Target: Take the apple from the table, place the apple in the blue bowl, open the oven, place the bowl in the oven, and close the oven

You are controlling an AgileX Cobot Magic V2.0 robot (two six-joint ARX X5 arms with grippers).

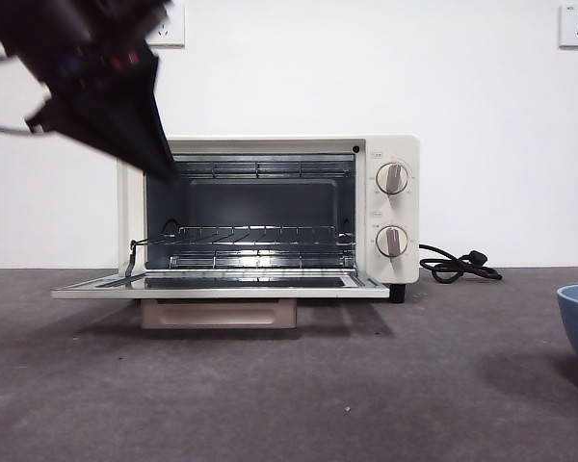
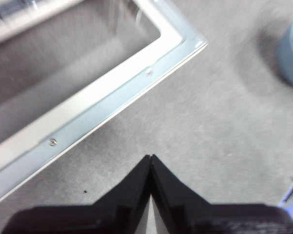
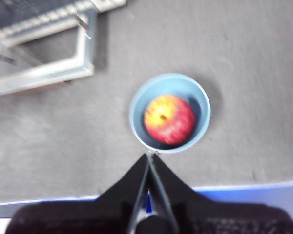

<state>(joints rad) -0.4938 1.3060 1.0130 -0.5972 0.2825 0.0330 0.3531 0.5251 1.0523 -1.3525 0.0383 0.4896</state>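
Jaws pressed together, the left gripper (image 2: pixel 150 158) hangs over the table (image 2: pixel 210 126) beside the oven (image 2: pixel 112 92) door's corner. Equally closed, the right gripper (image 3: pixel 150 155) hovers above the blue bowl (image 3: pixel 136 105) holding the apple (image 3: pixel 169 119). Front-on, one dark arm (image 1: pixel 101 82) slants above the lowered door.

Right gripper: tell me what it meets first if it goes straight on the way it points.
Probably the blue bowl: the right gripper, jaws shut, points at its near rim, with the apple inside just beyond. Height above the bowl is unclear.
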